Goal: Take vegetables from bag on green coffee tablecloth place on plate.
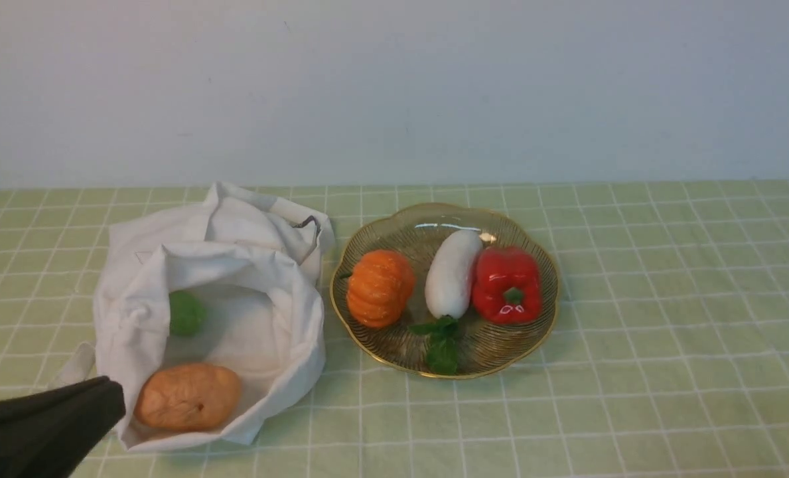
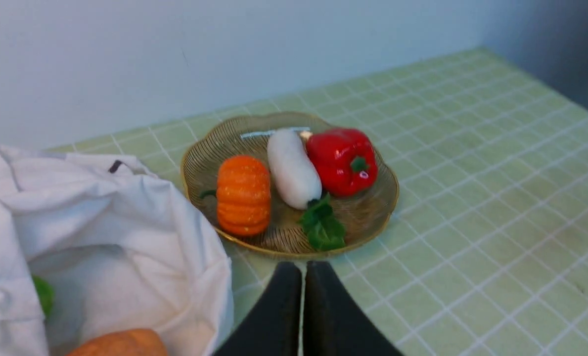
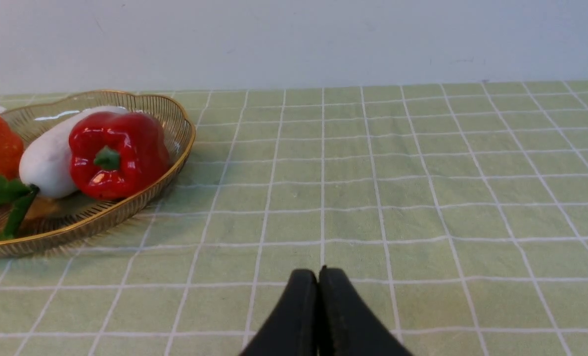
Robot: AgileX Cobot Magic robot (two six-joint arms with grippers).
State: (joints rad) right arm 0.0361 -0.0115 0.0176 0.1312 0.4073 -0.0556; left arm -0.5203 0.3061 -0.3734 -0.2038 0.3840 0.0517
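Vegetables lie in two places. At far left, the left claw (image 2: 303,269), black and tapered, has its tips together, near the front edge of the soft white cloth bag (image 1: 304,358). Inside its open mouth, the small green piece (image 1: 186,313) sits by the left wall and the tan-brown oval potato (image 1: 188,397) near the front rim. A narrow strip of the light green gridded tablecloth (image 1: 666,318) separates bag from plate (image 1: 384,222), a scalloped amber glass dish holding the ribbed orange pumpkin (image 1: 379,288), long white radish (image 1: 453,274) and glossy red bell pepper (image 1: 507,285). Open cloth stretches right of its gold rim. The right claw (image 3: 321,272) has its tips together.
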